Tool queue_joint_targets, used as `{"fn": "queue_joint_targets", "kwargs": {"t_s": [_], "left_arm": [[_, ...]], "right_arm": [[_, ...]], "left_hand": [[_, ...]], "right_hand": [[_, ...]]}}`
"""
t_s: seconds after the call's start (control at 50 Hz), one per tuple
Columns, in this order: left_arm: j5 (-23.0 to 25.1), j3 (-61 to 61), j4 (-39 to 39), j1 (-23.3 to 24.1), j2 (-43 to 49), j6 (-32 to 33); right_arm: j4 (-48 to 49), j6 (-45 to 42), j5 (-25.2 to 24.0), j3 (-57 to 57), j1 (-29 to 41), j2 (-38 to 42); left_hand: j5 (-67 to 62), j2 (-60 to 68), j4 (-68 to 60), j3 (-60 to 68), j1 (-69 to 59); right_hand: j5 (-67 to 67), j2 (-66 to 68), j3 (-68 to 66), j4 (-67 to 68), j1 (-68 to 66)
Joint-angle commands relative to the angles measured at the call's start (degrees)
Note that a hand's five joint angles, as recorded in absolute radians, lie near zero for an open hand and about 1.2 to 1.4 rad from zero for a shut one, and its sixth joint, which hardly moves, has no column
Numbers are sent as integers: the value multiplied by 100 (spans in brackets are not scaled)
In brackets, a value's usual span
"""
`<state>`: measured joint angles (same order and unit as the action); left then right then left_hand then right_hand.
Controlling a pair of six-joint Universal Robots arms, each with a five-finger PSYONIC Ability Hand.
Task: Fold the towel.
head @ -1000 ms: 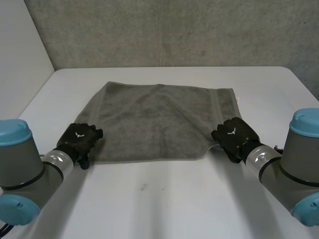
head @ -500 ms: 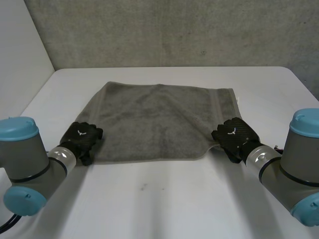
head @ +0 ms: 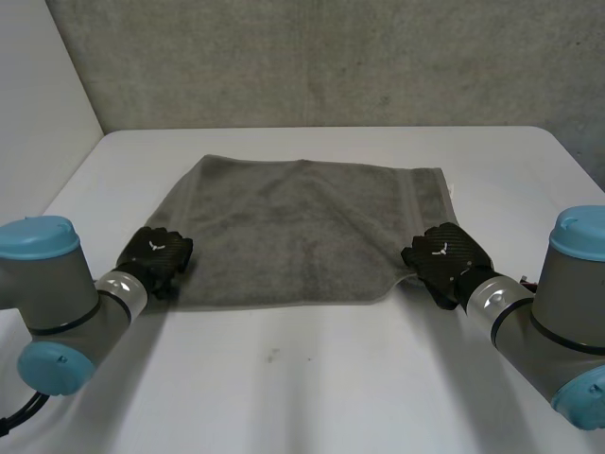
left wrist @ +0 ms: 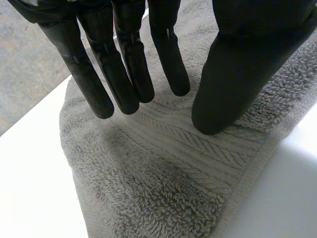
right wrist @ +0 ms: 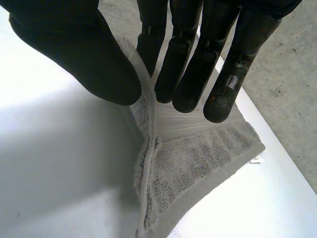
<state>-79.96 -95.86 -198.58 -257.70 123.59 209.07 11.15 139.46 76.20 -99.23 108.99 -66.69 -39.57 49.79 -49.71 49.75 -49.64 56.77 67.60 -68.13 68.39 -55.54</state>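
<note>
A grey towel point(head: 302, 232) lies spread flat across the middle of the white table point(head: 312, 378), its far edge short of the table's back edge. The left hand point(head: 156, 255) rests on the towel's near-left corner, toward the table's left edge. Its fingers point(left wrist: 126, 74) are straight and relaxed, the thumb tip pressing the cloth, nothing gripped. The right hand point(head: 444, 257), toward the table's right edge, pinches the towel's near-right corner between thumb point(right wrist: 84, 54) and straight fingers, and the cloth rises there in a ridge.
</note>
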Motion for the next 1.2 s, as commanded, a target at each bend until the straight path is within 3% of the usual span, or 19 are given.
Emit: {"fn": "queue_joint_targets", "kwargs": {"t_s": [0.02,0.28,0.44,0.46,0.48,0.5,0.52,0.54,0.96,1.2], "left_arm": [[-11,14,30,0,42,11],[-46,-372,57,-43,-880,2],[-11,-601,48,-43,-942,-24],[-2,-627,57,-43,-916,-15],[-2,-627,57,-43,-916,-15],[-2,-679,57,-43,-907,2],[-2,-680,57,-43,-907,2],[7,-750,48,-43,-907,2],[16,-1084,101,18,-898,2],[16,-698,48,9,-468,2]], "right_arm": [[1,-6,0,0,8,-2],[-113,11,61,105,-35,-90],[-210,3,44,62,-159,-310],[-210,3,44,53,-159,-310],[-210,3,44,53,-159,-310],[-210,3,44,35,-159,-310],[-210,3,44,35,-159,-310],[-210,-6,44,26,-159,-301],[-201,3,0,-26,-167,-266],[-192,3,-9,-44,-159,-248]], "left_hand": [[-3043,3021,-3028,3025,-3036],[-3043,3021,-3029,3025,-3036],[-3043,3021,-3029,3025,-3036],[-1946,1924,-1932,1928,-1939],[-1935,1913,-1921,1917,-1928],[1046,-1068,1060,-1064,1053],[1076,-1098,1090,-1094,1082],[1942,-1964,1956,-1960,1949],[1867,-1889,1881,-1885,1873],[742,-764,756,-760,749]], "right_hand": [[1323,1240,-1187,1161,-2446],[1323,1240,-1187,1161,-2446],[1323,1240,-1187,1161,-2446],[1323,1240,-1187,1161,-2446],[1323,1240,-1187,1161,-2446],[1323,1240,-1187,1161,-2446],[1323,1240,-1187,1161,-2446],[1323,1240,-1187,1161,-2446],[1323,1240,-1187,1161,-2446],[1323,1240,-1187,1161,-2446]]}}
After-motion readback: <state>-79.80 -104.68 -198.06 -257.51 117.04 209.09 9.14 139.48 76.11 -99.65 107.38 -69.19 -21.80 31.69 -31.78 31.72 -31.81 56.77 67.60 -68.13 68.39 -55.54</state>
